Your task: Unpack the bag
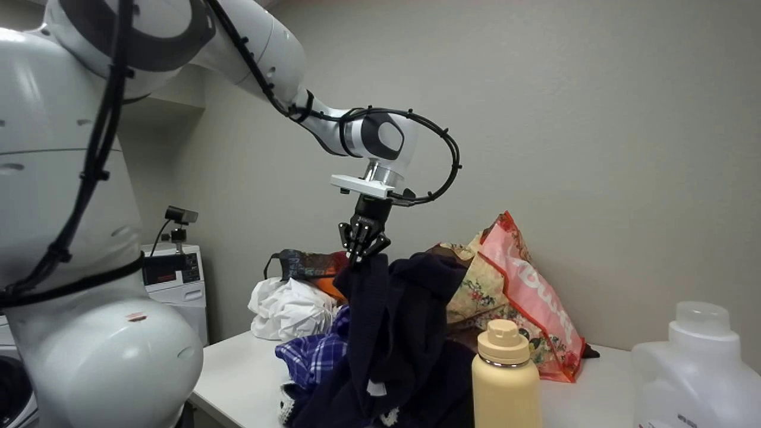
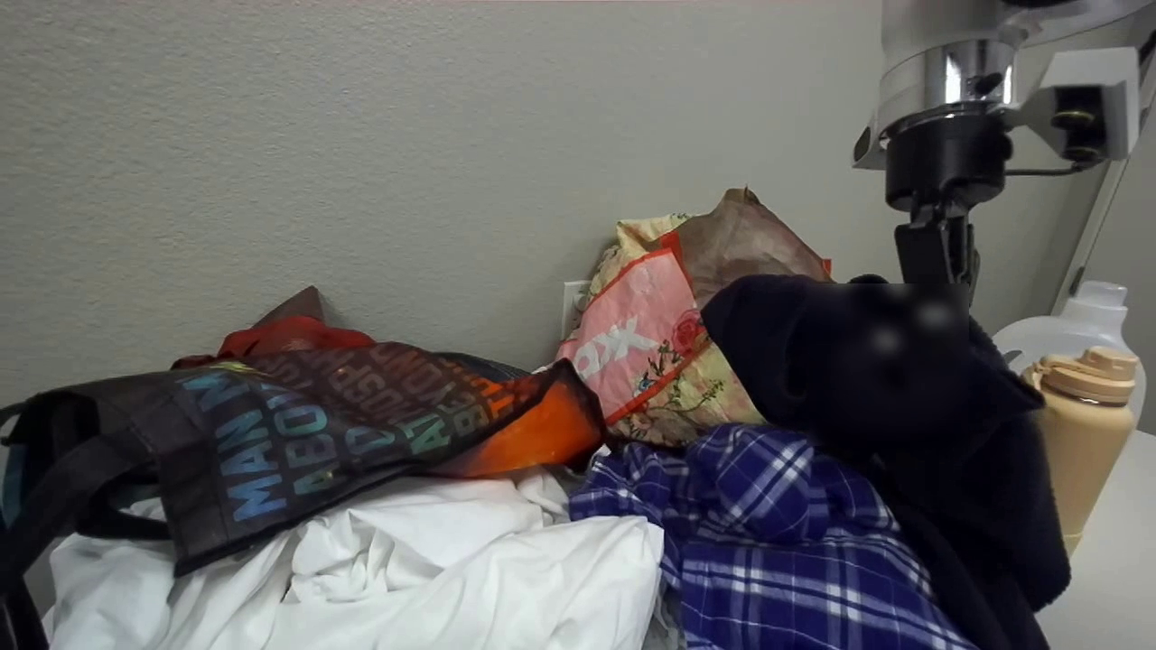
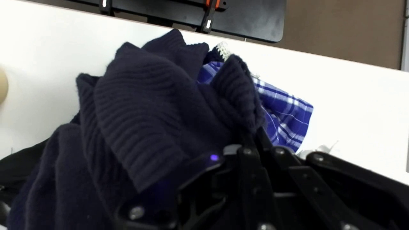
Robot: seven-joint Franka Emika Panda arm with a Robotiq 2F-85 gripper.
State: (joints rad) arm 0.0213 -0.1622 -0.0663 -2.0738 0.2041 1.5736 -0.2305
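The bag, cream floral with a pink panel and red edges, slumps against the wall in both exterior views (image 1: 538, 303) (image 2: 646, 348). My gripper (image 1: 355, 258) is up above the table, in front of the bag and apart from it. Its fingers are shut on a dark navy garment (image 1: 380, 333), which hangs in folds down to the table. Seen from the wrist, the ribbed navy knit (image 3: 150, 95) bunches up at the fingertips of the gripper (image 3: 257, 131). The garment (image 2: 867, 388) covers part of the bag, and whatever is inside the bag is hidden.
A blue-and-white plaid cloth (image 2: 795, 542) lies beside the garment, near white fabric (image 2: 433, 569) with a dark lettered tote (image 2: 334, 433) on it. A tan bottle (image 1: 506, 380) stands close to the hanging garment; a clear jug (image 1: 692, 368) is farther along. The table edge (image 3: 319, 52) runs in front of the cloths.
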